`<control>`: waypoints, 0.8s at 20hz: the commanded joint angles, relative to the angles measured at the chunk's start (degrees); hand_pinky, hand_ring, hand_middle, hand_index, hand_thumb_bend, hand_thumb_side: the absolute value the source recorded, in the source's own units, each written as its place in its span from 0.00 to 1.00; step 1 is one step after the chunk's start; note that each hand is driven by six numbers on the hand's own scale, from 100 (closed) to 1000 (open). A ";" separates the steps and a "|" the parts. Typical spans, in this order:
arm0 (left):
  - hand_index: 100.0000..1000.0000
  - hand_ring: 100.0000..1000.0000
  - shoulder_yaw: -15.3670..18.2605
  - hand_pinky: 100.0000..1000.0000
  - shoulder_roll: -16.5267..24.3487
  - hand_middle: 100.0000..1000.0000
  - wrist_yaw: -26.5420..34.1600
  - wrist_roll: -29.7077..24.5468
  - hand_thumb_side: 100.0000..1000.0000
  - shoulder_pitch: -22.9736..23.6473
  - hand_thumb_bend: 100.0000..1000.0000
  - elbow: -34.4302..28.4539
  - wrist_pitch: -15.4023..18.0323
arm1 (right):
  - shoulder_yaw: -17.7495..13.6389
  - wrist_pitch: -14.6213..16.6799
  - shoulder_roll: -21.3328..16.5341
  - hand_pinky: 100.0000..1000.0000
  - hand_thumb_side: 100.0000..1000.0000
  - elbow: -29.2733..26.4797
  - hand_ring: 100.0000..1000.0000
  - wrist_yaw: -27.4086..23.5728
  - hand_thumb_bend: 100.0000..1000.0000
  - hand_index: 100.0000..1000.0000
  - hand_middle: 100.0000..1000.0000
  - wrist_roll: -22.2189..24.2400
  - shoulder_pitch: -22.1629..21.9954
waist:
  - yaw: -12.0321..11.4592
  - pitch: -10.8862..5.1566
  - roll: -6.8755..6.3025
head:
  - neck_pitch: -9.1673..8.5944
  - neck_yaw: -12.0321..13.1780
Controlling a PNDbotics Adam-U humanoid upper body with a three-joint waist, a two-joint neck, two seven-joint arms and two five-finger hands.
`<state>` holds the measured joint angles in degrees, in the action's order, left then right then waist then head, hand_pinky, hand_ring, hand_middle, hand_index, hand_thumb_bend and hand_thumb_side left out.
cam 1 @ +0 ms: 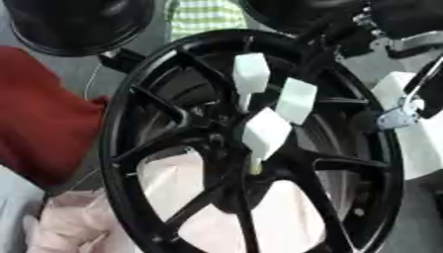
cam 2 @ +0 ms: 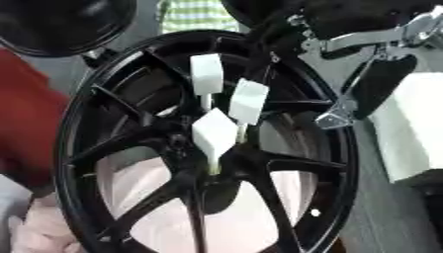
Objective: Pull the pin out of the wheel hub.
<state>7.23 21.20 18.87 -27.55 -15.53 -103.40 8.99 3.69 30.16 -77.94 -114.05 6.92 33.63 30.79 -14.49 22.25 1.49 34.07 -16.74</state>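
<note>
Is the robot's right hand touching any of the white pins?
Apart. The right eye view shows the right hand by the right rim of the wheel, with bare black spoke between it and the nearest white pin.

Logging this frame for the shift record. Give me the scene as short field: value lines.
wheel: black spoked wheel, lying flat, fills most of the view
hub: dark centre where the spokes meet
pins: three white block-headed pins clustered at the hub, all still seated
right hand: at the upper right, beside the rim, touching no pin; whether its fingers are open cannot be told
left hand: not visible
under wheel: pink cloth at lower left
</note>
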 commanded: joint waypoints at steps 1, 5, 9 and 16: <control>0.68 0.53 0.15 0.50 2.09 0.43 -0.06 -0.21 0.73 -0.59 0.00 -0.95 0.13 | -1.33 0.52 -1.65 0.97 0.44 -0.54 1.00 -1.71 0.23 0.87 0.80 0.29 1.39 | -0.02 -0.13 0.87 | -1.01 -0.08; 0.68 0.53 -0.02 0.50 2.31 0.43 0.06 -0.43 0.72 -0.97 0.00 -1.09 0.08 | -1.24 0.93 -1.93 0.97 0.46 -0.54 1.00 -2.62 0.22 0.88 0.80 2.06 2.44 | 0.27 0.00 0.94 | -1.41 -0.80; 0.68 0.53 -0.17 0.50 2.54 0.43 -0.07 -0.69 0.73 -1.35 0.00 -1.15 0.00 | -0.82 1.60 -1.85 0.96 0.48 -0.54 1.00 -3.01 0.22 0.88 0.82 3.48 3.84 | 0.19 0.29 1.28 | -1.52 -1.53; 0.68 0.53 -0.19 0.50 2.61 0.43 -0.42 -0.80 0.73 -1.76 0.00 -1.24 -0.26 | -0.46 2.32 -1.91 0.96 0.47 -0.54 1.00 -2.68 0.22 0.90 0.83 5.00 3.91 | 0.23 0.88 1.78 | -1.72 -2.27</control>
<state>6.87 22.17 18.56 -28.24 -16.67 -103.42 8.69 3.91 30.69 -77.94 -114.19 4.36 36.75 34.07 -14.30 23.35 2.61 33.11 -18.76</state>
